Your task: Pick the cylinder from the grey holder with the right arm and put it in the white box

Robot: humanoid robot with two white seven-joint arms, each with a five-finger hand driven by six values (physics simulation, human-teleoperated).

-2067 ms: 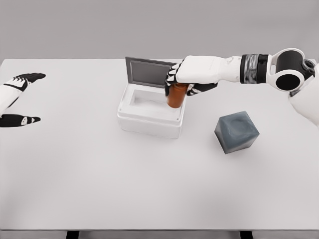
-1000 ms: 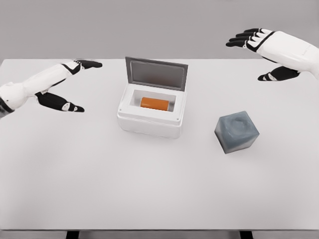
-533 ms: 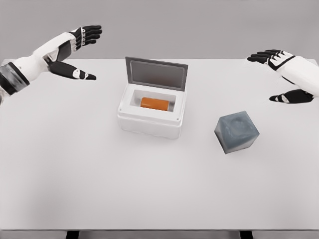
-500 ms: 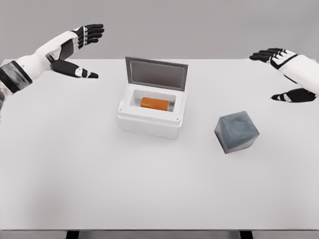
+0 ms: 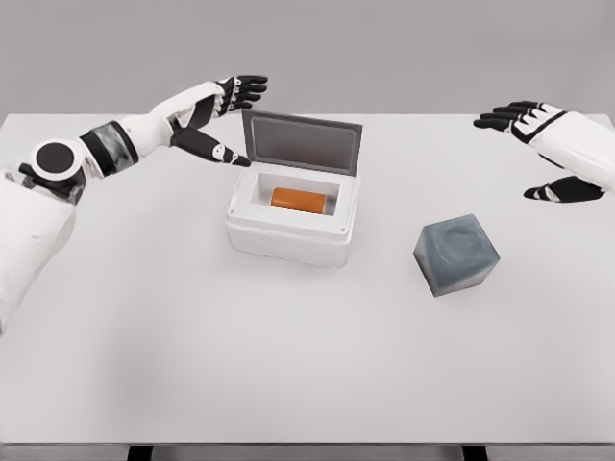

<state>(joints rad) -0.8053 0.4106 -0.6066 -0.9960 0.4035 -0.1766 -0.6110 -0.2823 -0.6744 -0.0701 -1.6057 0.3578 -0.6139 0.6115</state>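
An orange cylinder (image 5: 298, 200) lies on its side inside the white box (image 5: 288, 236), whose grey lid (image 5: 301, 142) stands raised at the back. The grey holder (image 5: 456, 254), a dark cube, sits on the table to the right of the box with nothing in it. My left hand (image 5: 229, 120) is open, its fingers spread, just left of the lid's upper corner and close to it. My right hand (image 5: 538, 149) is open too, held above the table's far right, away from box and holder.
The white table (image 5: 288, 365) stretches wide in front of the box and holder. Its front edge runs along the bottom of the view. My left arm (image 5: 86, 158) reaches across the back left of the table.
My right hand let the cylinder go into the box and drew back to the far right. My left arm rose from the table's left and has swung right to the lid.
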